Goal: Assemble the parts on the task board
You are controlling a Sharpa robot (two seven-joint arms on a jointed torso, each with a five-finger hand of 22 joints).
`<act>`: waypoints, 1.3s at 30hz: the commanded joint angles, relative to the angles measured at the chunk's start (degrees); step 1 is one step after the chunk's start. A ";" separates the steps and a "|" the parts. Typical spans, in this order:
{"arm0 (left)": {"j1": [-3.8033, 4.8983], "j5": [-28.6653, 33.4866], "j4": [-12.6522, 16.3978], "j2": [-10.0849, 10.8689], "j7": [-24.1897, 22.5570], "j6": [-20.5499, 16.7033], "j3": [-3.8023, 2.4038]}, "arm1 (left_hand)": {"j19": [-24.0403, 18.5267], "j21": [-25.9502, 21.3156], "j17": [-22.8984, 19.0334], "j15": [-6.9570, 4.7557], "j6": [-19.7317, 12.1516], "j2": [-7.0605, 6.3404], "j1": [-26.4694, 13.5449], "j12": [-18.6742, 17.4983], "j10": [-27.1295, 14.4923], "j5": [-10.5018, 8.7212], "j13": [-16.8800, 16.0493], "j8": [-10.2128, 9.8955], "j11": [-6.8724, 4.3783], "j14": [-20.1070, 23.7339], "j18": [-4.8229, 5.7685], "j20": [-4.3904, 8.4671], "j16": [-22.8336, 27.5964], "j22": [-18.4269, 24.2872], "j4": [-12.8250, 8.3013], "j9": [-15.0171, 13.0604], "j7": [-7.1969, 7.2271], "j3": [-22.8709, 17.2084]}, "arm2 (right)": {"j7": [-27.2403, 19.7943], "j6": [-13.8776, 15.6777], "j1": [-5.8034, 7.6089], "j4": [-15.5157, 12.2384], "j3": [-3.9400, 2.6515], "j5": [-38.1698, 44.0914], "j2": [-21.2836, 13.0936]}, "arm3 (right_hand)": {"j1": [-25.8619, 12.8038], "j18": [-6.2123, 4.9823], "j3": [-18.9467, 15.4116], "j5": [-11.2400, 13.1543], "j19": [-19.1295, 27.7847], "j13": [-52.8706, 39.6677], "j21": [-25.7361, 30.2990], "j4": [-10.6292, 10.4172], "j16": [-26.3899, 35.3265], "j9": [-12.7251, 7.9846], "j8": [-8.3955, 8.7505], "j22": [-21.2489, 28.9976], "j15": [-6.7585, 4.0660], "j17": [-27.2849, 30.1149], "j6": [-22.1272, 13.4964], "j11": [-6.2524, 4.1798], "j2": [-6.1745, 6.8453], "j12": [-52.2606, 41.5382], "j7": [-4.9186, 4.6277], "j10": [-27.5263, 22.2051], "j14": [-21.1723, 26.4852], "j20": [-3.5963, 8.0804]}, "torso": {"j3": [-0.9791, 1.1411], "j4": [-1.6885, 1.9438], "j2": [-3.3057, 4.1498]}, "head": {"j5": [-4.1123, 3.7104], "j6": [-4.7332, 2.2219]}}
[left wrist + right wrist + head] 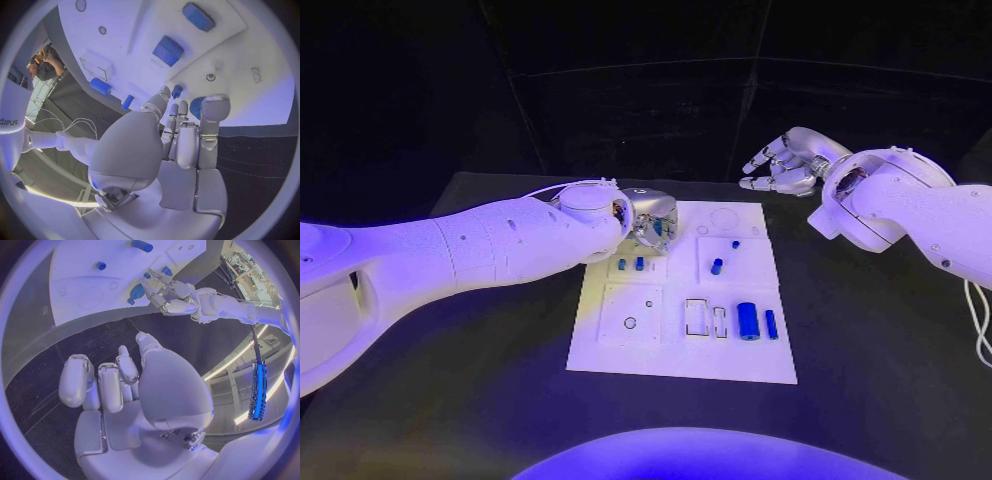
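Left silver hand [651, 222] poised over far left part of white rectangular task board [678, 365], fingers apart, nothing held; likely lining up on small blue parts [630, 264]. Right silver hand [786, 168] parked beyond board's far right corner, fingers curled, empty, clear of workspace.
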State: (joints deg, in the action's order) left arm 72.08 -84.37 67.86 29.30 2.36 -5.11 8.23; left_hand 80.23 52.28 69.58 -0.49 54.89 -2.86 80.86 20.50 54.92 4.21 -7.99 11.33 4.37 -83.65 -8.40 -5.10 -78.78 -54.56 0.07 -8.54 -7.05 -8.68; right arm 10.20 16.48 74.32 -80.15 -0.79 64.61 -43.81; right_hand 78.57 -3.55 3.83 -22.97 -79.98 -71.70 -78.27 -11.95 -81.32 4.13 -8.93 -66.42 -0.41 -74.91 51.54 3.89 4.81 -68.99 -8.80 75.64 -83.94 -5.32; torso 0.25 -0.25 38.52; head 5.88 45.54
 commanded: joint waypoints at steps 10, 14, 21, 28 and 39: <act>0.05 -1.42 -0.72 -0.55 0.70 3.28 0.12 | 1.10 2.64 -0.10 -0.33 2.58 0.63 0.77 -2.54 3.61 0.12 2.03 -1.05 -0.30 -1.10 1.14 0.21 -0.52 -2.69 -0.55 0.85 0.28 -3.43 | -0.47 -0.30 0.11 -0.01 -0.04 0.20 0.08 | 0.42 -1.07 0.00 -0.25 0.29 0.01 0.25 -0.27 0.36 -0.07 -0.22 0.03 -0.31 -2.43 -0.44 -0.08 -0.14 -0.12 -0.13 -0.39 -3.19 0.06 | 0.00 0.05 -0.03 | -0.18 0.11; 0.04 -1.43 -0.88 -0.66 0.95 3.72 0.15 | 1.12 2.82 -0.21 -0.30 2.86 0.45 0.62 -3.19 4.12 0.11 2.46 -1.33 -0.31 -1.14 1.17 0.25 -0.54 -2.93 -0.62 1.06 0.25 -4.17 | -0.48 -0.32 0.11 0.01 -0.04 0.20 0.11 | 0.42 -1.07 0.00 -0.25 0.29 0.01 0.25 -0.27 0.36 -0.07 -0.22 0.03 -0.31 -2.43 -0.44 -0.08 -0.14 -0.12 -0.13 -0.39 -3.19 0.06 | -0.02 0.03 -0.05 | -0.21 0.21; 0.01 -1.44 -1.26 -0.92 1.44 4.37 0.19 | 1.13 3.10 -0.36 -0.23 3.20 -0.05 0.13 -4.49 4.90 0.09 3.26 -2.00 -0.22 -1.20 1.22 0.22 -0.63 -3.39 -0.72 1.52 0.12 -5.63 | -0.45 -0.33 0.10 -0.10 -0.04 0.20 0.05 | 0.42 -1.07 0.00 -0.25 0.29 0.01 0.25 -0.27 0.36 -0.07 -0.22 0.03 -0.31 -2.43 -0.44 -0.08 -0.14 -0.12 -0.13 -0.39 -3.19 0.06 | -0.01 0.10 0.02 | -0.36 0.28; -0.09 -1.44 -1.77 -1.38 1.59 4.77 0.24 | 1.26 3.71 -0.41 -0.13 3.54 0.02 0.06 -5.20 5.62 0.12 3.69 -2.38 -0.11 -1.26 1.36 0.11 -0.74 -4.08 -0.87 1.79 -0.03 -7.00 | -0.48 -0.34 0.10 -0.07 -0.04 0.20 0.14 | 0.42 -1.07 0.00 -0.25 0.29 0.01 0.25 -0.27 0.36 -0.07 -0.22 0.03 -0.31 -2.43 -0.44 -0.08 -0.14 -0.12 -0.13 -0.39 -3.19 0.06 | 0.01 0.05 0.00 | -0.33 0.48; -0.18 -1.44 -1.86 -1.27 1.01 2.37 0.33 | 2.53 8.80 -0.40 -0.77 7.20 1.94 1.59 -5.78 10.63 -0.11 3.50 -1.72 -0.92 -1.42 2.22 0.61 -1.10 -8.97 -2.90 1.60 -0.05 -12.83 | -0.53 -0.35 0.10 -0.11 -0.04 0.20 0.15 | 0.47 -1.06 0.03 -0.28 0.27 -0.06 0.23 -0.28 0.36 -0.07 -0.25 -0.02 -0.32 -2.43 -0.44 -0.09 -0.18 -0.21 -0.12 -0.33 -3.19 0.06 | 0.02 0.07 -0.08 | -0.35 0.58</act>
State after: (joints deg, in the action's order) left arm 72.11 -85.43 66.01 27.89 3.37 -2.29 8.38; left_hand 82.47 60.90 69.18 -0.91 61.69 -1.70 82.06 14.84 65.15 3.99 -4.36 9.41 3.57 -84.06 -6.67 -4.49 -79.66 -63.34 -2.72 -6.74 -7.10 -21.14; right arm 10.14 16.35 74.31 -80.15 -0.79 64.61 -43.69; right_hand 78.57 -3.55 3.83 -22.97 -79.98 -71.71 -78.27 -11.95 -81.32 4.13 -8.93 -66.42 -0.41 -74.90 51.54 3.89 4.81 -68.99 -8.80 75.64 -83.94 -5.32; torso 0.25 -0.18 38.49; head 5.53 46.10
